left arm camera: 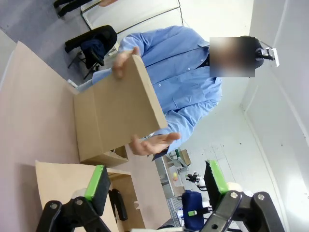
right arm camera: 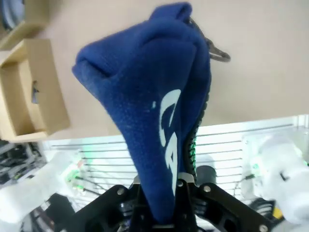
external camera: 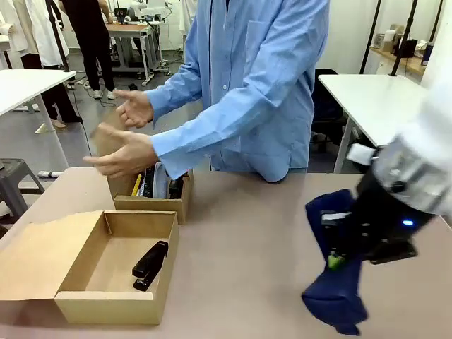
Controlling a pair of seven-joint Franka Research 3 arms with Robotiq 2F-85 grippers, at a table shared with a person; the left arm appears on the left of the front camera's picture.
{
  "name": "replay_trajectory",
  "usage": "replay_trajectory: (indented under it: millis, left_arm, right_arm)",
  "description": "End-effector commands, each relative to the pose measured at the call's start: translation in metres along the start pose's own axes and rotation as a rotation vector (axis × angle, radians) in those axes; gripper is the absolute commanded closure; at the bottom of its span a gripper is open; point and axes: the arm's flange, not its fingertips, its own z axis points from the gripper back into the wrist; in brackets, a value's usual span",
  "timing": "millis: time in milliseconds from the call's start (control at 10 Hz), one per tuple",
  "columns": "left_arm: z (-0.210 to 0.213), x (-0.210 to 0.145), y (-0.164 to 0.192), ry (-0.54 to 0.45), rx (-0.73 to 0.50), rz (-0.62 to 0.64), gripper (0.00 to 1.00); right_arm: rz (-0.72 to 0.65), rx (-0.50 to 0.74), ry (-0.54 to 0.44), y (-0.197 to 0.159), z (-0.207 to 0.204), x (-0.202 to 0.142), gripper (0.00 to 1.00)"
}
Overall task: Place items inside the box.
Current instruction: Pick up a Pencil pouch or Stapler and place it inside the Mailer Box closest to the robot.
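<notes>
Navy pouch (external camera: 330,302), table's near right edge: clenched in right gripper (external camera: 337,260). Left gripper (left arm camera: 155,176): fingers spread, empty. Box (external camera: 78,307), near left corner: black stapler (external camera: 150,265) inside. Smaller box (external camera: 152,206) behind; person's hand (external camera: 123,154) at its flap.

Bright, even room light; soft shadows on the surface (external camera: 254,240). The person's hands (external camera: 126,154) smear with motion; the near right arm (external camera: 424,162) is unfocused; wrist views bow at edges.

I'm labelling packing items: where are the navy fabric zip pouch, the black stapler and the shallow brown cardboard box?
navy fabric zip pouch (external camera: 334,300): front view, lower hanging end.
black stapler (external camera: 150,265): front view, mid-body.
shallow brown cardboard box (external camera: 113,308): front view, near wall.
</notes>
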Motion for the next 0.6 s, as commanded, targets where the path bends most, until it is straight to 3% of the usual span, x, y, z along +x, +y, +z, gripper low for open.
replay_trajectory:
  millis: [0,100,200,500]
  left_arm:
    - [-0.002,0.001,-0.001,-0.011,-0.016,-0.021,0.0]
    - [-0.002,0.001,-0.001,-0.011,-0.016,-0.021,0.0]
    - [-0.002,0.001,-0.001,-0.011,-0.016,-0.021,0.0]
    - [-0.002,0.001,-0.001,-0.011,-0.016,-0.021,0.0]
  right_arm:
    - [-0.099,0.144,-0.062,-0.057,-0.014,-0.04,0.92]
    - [-0.17,0.207,-0.058,-0.057,-0.017,-0.036,0.92]
    - [-0.031,0.046,-0.028,-0.003,0.023,-0.011,0.92]
    - [-0.031,0.046,-0.028,-0.003,0.023,-0.011,0.92]
